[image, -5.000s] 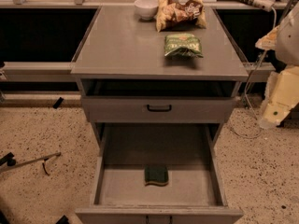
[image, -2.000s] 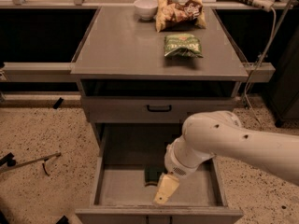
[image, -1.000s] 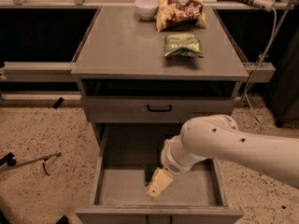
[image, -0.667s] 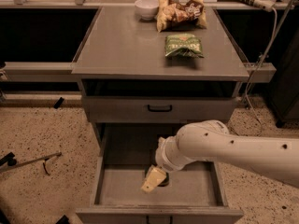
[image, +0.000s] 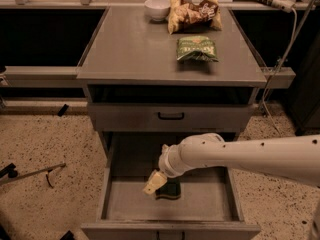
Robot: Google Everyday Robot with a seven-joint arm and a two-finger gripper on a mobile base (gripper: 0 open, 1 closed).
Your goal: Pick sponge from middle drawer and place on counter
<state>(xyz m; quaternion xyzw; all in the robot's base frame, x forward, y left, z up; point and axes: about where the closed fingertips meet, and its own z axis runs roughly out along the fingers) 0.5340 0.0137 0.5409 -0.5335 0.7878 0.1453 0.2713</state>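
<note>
The dark green sponge lies on the flat grey floor of the open middle drawer, near the middle. My white arm reaches in from the right, and the gripper hangs inside the drawer just over the sponge's left end, partly hiding it. The grey counter tops the cabinet above.
On the counter stand a white bowl, a brown-yellow snack bag and a green snack bag. A shallower shut drawer with a black loop handle sits above the open one. A metal tool lies on the speckled floor at left.
The arm has swung in from the right and down into the drawer. Over the last second the gripper has moved left, over the sponge's left end.
</note>
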